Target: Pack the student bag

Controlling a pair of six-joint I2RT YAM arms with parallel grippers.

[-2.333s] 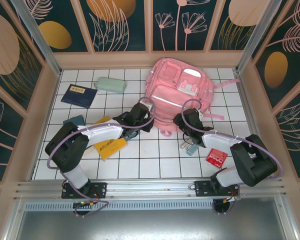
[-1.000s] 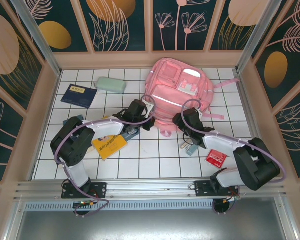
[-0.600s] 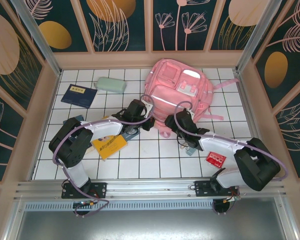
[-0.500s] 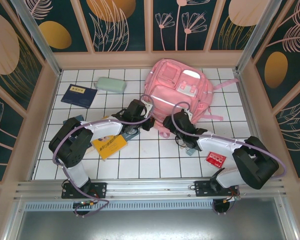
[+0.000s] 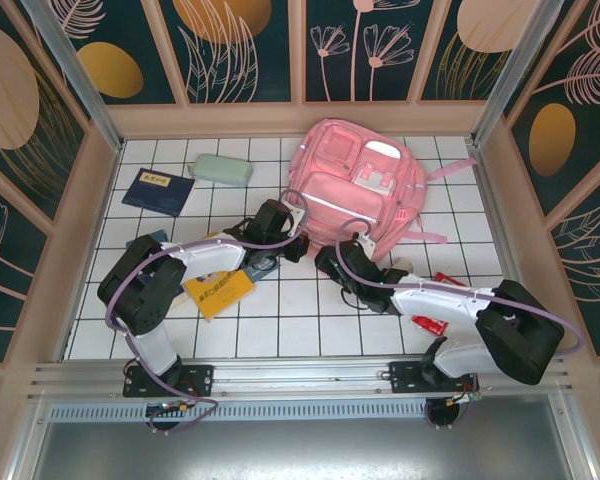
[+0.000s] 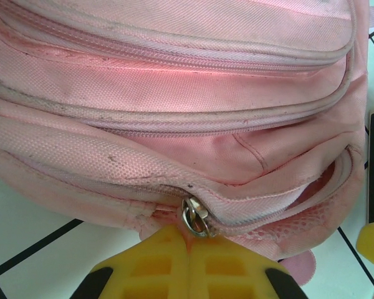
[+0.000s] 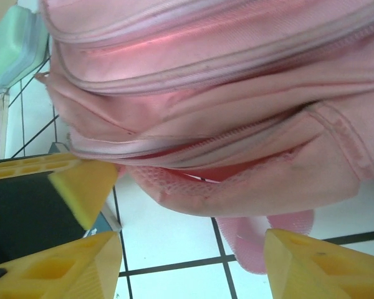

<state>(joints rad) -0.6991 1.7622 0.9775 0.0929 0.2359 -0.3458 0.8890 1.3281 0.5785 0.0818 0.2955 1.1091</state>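
Nearest us, the right arm lies across a flat red packet (image 5: 432, 326) on the white tiled table (image 5: 280, 320), so we see only slivers of it, near and to the right of the bag. The large pink fabric backpack (image 5: 358, 190) lies flat towards the far right of the table, and both pincers meet at its near edge.

The right pincer (image 5: 330, 262) stands wide and holds nothing. In its wrist view its yellow fingers (image 7: 56, 265) are cut off by the lower edge, with the backpack's hem and a pink loop (image 7: 262, 240) just beyond them. The left pincer (image 5: 294, 246) is just left of it. Its fingers (image 6: 153, 265) are pressed together on a small pink tab (image 6: 187, 235) under the metal zip slider (image 6: 195, 218), and most of this pincer is out of frame.

Beside the slider the backpack's lowest zip gapes, showing pink mesh and a dark pink slot; what is inside we cannot tell. Higher on the backpack, at a front pocket, sits something pale (image 5: 380, 177), too small to identify.

Left of the backpack lie a yellow book (image 5: 220, 292), partly under the left arm, a navy booklet (image 5: 157, 190) and, farthest, a shut mint-green pencil case (image 5: 222, 170).
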